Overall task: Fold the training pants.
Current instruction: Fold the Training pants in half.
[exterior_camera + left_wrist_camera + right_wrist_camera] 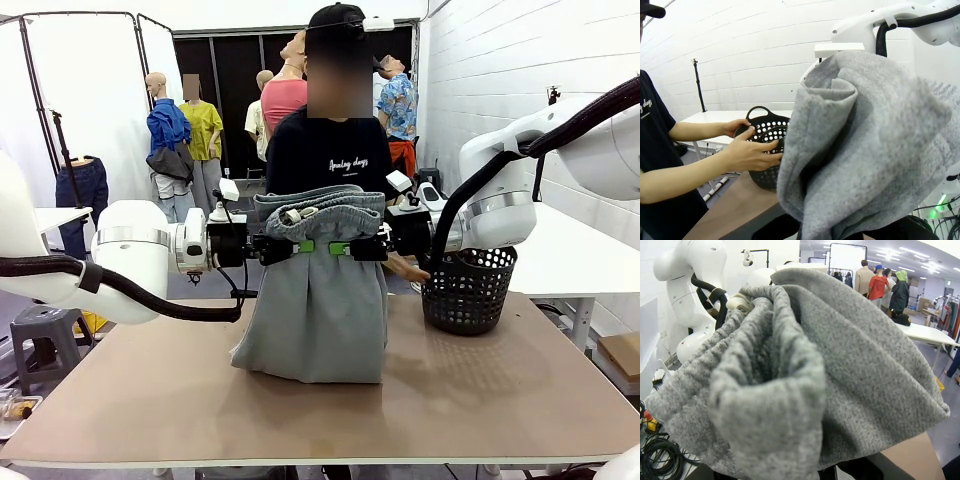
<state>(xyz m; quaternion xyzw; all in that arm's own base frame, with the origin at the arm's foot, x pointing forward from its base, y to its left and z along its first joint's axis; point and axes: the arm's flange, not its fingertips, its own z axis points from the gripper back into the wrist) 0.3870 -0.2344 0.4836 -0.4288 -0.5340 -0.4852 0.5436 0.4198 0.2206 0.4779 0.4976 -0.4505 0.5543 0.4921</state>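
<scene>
1. Left gripper (pixel 306 246) clamped on the training pants (pixel 318 300) just under the waistband, near the middle of the waist; green pad visible against the grey cloth.
2. Right gripper (pixel 341 248) likewise pinched shut on the pants, close beside the left one; the two grips sit near the middle of the waist, not at its outer corners.
3. Pants hang between the grippers above the bench (pixel 150 400); the waistband flops over both grippers, the legs drop straight, and the hems rest on the bench top.
4. Judgement: step in hand looks like holding up the hung garment. To do it well, keep both grips level, hold the cloth lightly taut between them, and let the legs hang without bunching.
5. Risk: the waistband draped over the fingers may snag on release.
6. Material: light grey jersey, soft and slightly fuzzy in the wrist views, heavy drape; gathered elastic waistband, white drawstring end (pixel 291 215) at the top.
7. Black perforated plastic basket (pixel 468 290) stands at the bench's right, rigid; the person's hands (pixel 752 150) hold it.
</scene>
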